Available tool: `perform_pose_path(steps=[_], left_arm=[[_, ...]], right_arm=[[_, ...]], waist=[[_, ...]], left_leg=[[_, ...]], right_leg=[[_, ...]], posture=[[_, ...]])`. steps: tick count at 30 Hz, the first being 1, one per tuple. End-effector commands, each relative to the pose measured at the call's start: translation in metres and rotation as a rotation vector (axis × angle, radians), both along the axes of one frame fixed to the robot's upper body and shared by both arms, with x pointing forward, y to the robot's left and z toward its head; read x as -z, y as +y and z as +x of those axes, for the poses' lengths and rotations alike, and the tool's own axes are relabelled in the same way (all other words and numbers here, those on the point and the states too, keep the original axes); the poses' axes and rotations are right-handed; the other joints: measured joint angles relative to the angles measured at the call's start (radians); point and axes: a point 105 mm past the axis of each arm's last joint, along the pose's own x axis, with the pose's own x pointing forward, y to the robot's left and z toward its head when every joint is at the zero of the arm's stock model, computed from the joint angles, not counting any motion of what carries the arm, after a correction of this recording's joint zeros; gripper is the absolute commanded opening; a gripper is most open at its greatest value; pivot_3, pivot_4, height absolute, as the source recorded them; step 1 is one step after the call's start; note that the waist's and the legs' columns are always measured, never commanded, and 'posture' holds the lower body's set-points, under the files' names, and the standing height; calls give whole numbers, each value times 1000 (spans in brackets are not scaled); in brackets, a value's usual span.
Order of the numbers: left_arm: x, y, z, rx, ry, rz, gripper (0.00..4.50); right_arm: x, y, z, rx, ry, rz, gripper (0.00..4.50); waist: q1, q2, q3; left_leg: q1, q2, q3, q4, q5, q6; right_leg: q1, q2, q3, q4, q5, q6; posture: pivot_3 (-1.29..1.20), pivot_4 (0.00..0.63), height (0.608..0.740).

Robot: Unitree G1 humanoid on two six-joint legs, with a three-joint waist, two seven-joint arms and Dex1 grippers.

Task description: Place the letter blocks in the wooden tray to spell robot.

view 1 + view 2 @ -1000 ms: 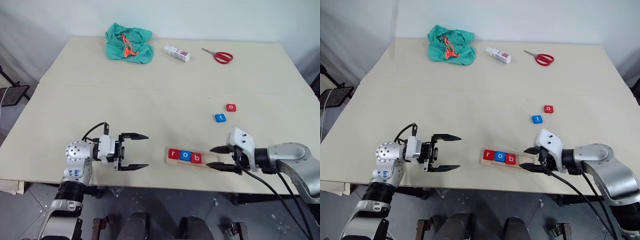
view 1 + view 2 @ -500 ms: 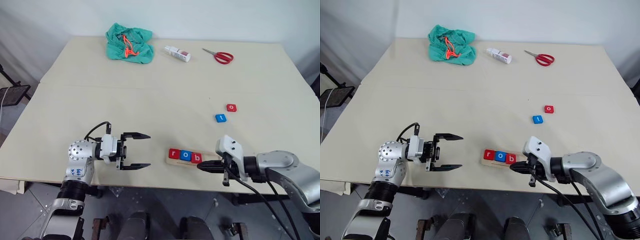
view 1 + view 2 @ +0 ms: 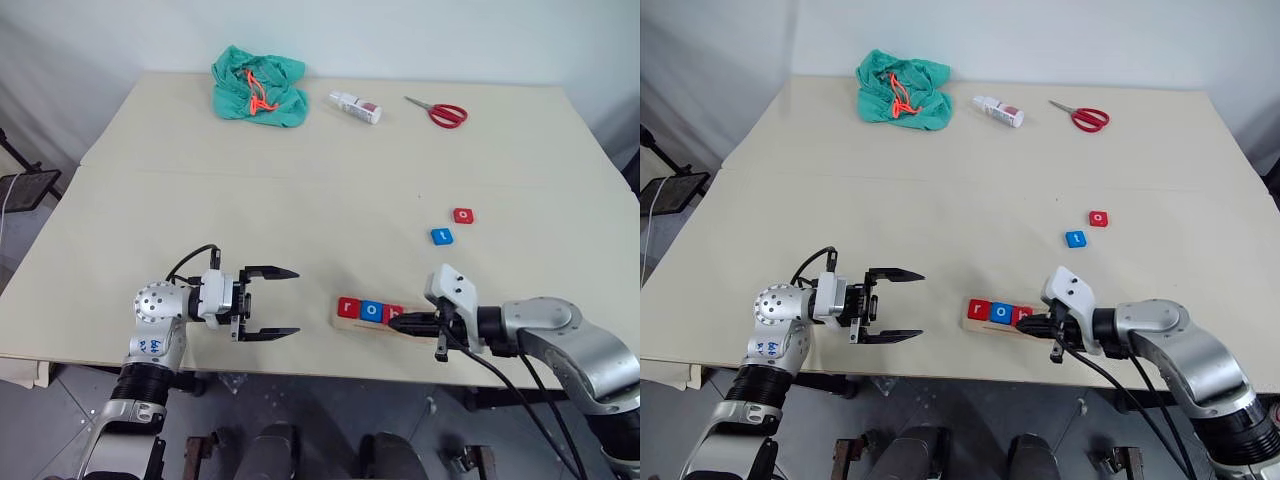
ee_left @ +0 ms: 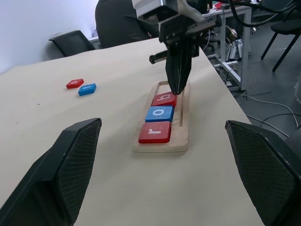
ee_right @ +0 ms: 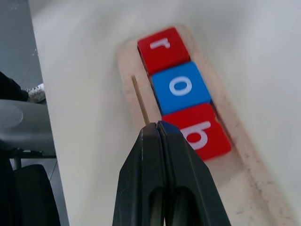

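The wooden tray [image 3: 343, 322] lies near the table's front edge with three letter blocks in it: red r [image 3: 348, 307], blue o [image 3: 371, 310] and red b [image 3: 393, 314]. Two more letter blocks lie loose farther back to the right, a blue t [image 3: 441, 236] and a red o [image 3: 463, 215]. My right gripper [image 3: 392, 321] is shut with nothing in it. Its tip rests low over the tray, right beside the b block [image 5: 202, 134]. My left gripper [image 3: 297, 301] hangs open and empty to the left of the tray, pointing at it.
At the far side of the table lie a green cloth [image 3: 257, 86], a small white bottle [image 3: 355, 106] and red-handled scissors [image 3: 436, 111]. The tray sits close to the front table edge [image 3: 330, 352].
My right gripper has gone from open to shut and slid left along the tray up to the b block. The left arm has stayed put.
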Motion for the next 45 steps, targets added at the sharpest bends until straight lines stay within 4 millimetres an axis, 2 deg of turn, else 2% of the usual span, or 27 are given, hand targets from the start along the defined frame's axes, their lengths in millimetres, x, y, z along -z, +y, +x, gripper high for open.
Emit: perform_pose_path(steps=[1, 5, 8, 15, 22, 27, 32, 35, 39, 43, 45], left_arm=[[-6, -2, -1, 3, -31, -9, 4500], [-6, -2, -1, 4, -30, -10, 4500], [-6, -2, 0, 5, -29, -9, 4500], [-6, -6, 0, 12, -32, -14, 4500], [-7, -2, -3, 5, -36, -10, 4500], [-7, -1, -4, -3, -37, -8, 4500], [-7, 0, -5, -8, -36, -9, 4500], [-7, -1, -4, -10, -34, -10, 4500], [-6, -3, -3, -3, -28, -14, 4500], [-6, -5, -1, 3, -29, -16, 4500], [-7, -6, -1, 5, -31, -16, 4500]], right_arm=[[-14, -4, -3, -2, -47, -7, 32], [-19, -15, -2, 43, -63, -22, 32], [-14, -21, -5, 40, -33, -41, 32], [0, -7, -11, -34, 31, -27, 32], [13, -2, 4, -19, 18, -28, 32], [7, -1, 12, -9, -8, -13, 32], [-4, 2, -1, -39, -15, 10, 32], [-8, -7, -3, -4, -26, -9, 32], [-7, -27, 9, 87, -52, -45, 32], [2, -31, 17, 110, -60, -65, 32], [7, -27, 20, 103, -59, -66, 32]], waist=[[0, 0, 0], [1, 0, 0], [1, 0, 0], [-1, 0, 0], [-1, 0, 0], [0, 0, 0], [0, 0, 0], [0, 0, 0], [0, 0, 0], [0, 0, 0], [0, 0, 0]], left_leg=[[0, 0, 0, 0, 0, 0], [0, 0, 0, 0, 0, 0], [0, 0, 0, 0, 0, 0], [0, 0, 0, 0, 0, 0], [0, 0, 0, 0, 0, 0], [0, 0, 0, 0, 0, 0], [0, 0, 0, 0, 0, 0], [0, 0, 0, 0, 0, 0], [0, 0, 0, 0, 0, 0], [0, 0, 0, 0, 0, 0], [0, 0, 0, 0, 0, 0]], right_leg=[[0, 0, 0, 0, 0, 0], [0, 0, 0, 0, 0, 0], [0, 0, 0, 0, 0, 0], [0, 0, 0, 0, 0, 0], [0, 0, 0, 0, 0, 0], [0, 0, 0, 0, 0, 0], [0, 0, 0, 0, 0, 0], [0, 0, 0, 0, 0, 0], [0, 0, 0, 0, 0, 0], [0, 0, 0, 0, 0, 0], [0, 0, 0, 0, 0, 0]], posture=[[0, 150, 740], [0, 150, 740], [0, 150, 740], [0, 150, 740], [0, 150, 740], [0, 150, 740], [0, 150, 740], [0, 150, 740], [0, 150, 740], [0, 150, 740], [0, 150, 740]])
